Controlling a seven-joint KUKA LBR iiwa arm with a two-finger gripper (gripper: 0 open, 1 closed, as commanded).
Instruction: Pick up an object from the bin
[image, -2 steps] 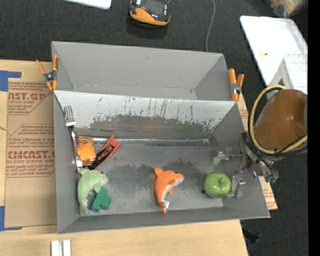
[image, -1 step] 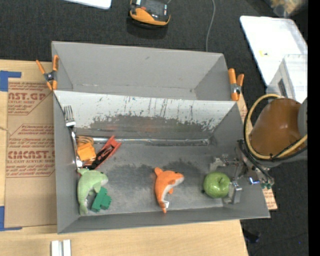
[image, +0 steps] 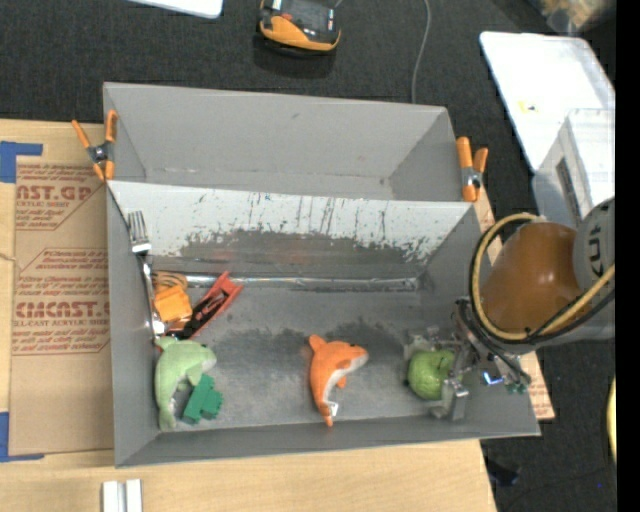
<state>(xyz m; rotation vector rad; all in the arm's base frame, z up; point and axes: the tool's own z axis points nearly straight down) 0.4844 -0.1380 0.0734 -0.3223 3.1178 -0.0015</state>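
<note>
Camera view: grey metal bin (image: 290, 130), floor mostly bare through the middle and along the back wall. Arm with its orange cover (image: 530, 275) hangs over the right rim, and its bulk hides the middle of that rim.

Gripper (image: 452, 375) sits low in the front right corner, hard against a round green fruit-like ball (image: 426, 374). Metal parts crowd the ball's right side. Whether the tool is spread or closed on it cannot be told.

Orange toy dolphin (image: 332, 372) lies mid-front, apart from the ball with open floor between. Pale green toy dolphin (image: 175, 370) is in the front left corner, touching a dark green block (image: 205, 400). Behind them lie a small orange thing (image: 172, 303) and a red-and-black tool (image: 212, 300), kind unclear. A fork (image: 140, 240) leans along the left wall.
</note>
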